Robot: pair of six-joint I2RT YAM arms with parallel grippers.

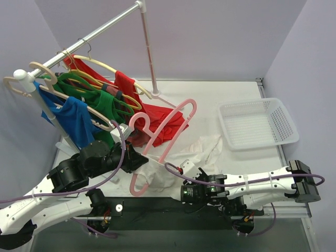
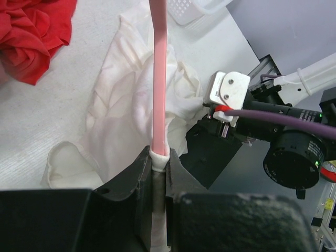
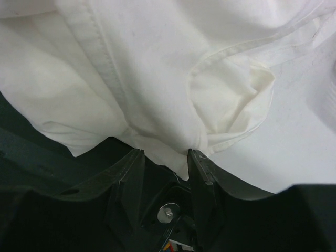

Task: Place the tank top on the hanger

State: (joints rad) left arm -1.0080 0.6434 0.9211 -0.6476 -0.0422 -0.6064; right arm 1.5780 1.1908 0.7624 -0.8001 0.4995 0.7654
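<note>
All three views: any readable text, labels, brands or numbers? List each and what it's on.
No readable text in any view.
The hanger, the tank top and the white basket carry no print.
Small marks at the lower right edge of the left wrist view: too small and cut off to read.

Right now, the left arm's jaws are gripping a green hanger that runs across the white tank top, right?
Not quite. The hanger gripped in the left arm's jaws is light pink, not green, as the left wrist view shows. It does run across the white tank top.
</note>
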